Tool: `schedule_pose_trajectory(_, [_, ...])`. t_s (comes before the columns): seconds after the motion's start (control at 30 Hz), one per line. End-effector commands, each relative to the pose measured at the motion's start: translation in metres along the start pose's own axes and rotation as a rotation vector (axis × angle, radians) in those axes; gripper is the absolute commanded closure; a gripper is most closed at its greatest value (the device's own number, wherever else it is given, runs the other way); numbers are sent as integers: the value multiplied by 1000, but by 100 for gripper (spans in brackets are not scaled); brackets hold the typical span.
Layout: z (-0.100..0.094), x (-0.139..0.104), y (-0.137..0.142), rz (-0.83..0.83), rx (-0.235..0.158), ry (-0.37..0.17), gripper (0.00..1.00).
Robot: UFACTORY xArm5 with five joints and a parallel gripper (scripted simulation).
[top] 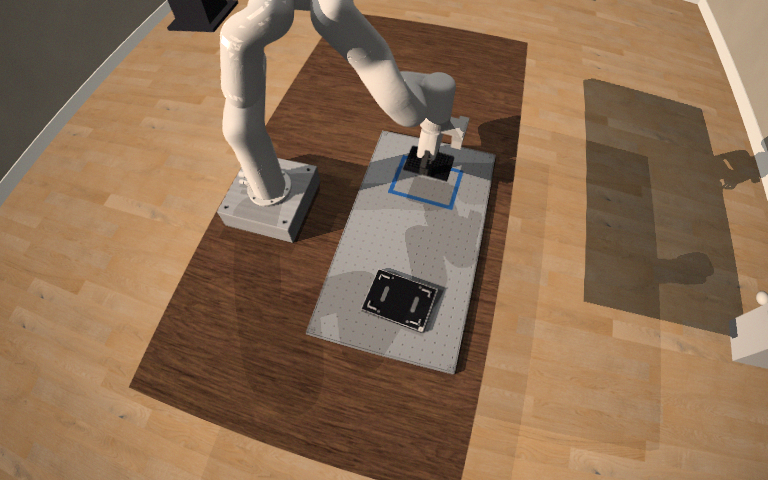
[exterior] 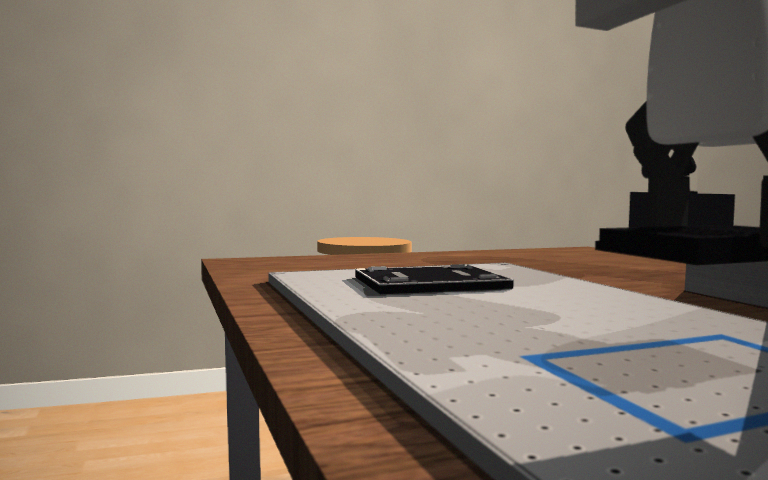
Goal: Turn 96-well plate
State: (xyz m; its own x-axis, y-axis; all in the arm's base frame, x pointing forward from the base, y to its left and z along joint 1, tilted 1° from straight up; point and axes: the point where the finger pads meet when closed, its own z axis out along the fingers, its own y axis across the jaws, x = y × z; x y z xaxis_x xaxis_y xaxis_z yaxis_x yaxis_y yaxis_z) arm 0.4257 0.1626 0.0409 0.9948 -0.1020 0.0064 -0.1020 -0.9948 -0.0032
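Observation:
My gripper (top: 428, 160) (exterior: 702, 212) is shut on the black 96-well plate (top: 438, 165) (exterior: 668, 242) and holds it level in the air above the far edge of the blue marked rectangle (top: 421, 199) (exterior: 594, 386). The black plate nest N1 (top: 402, 299) (exterior: 433, 277) lies empty near the other end of the grey perforated board (top: 362, 266) (exterior: 453, 333), with white corner locators showing. I cannot tell where the plate's cut-off corner points.
The board lies on a dark wooden table (top: 226, 316) (exterior: 266, 316). The arm's base block (top: 270, 206) stands left of the board. A small white bracket (top: 459, 131) is part of the arm's wrist. A round orange disc (exterior: 364, 245) shows beyond the table.

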Motion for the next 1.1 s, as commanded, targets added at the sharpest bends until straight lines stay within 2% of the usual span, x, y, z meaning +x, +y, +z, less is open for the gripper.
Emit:
schedule_pose_trajectory(0.0, [6, 1, 0, 0, -13, 10, 100])
schedule_pose_trajectory(1.07, [53, 1, 0, 0, -13, 10, 100])
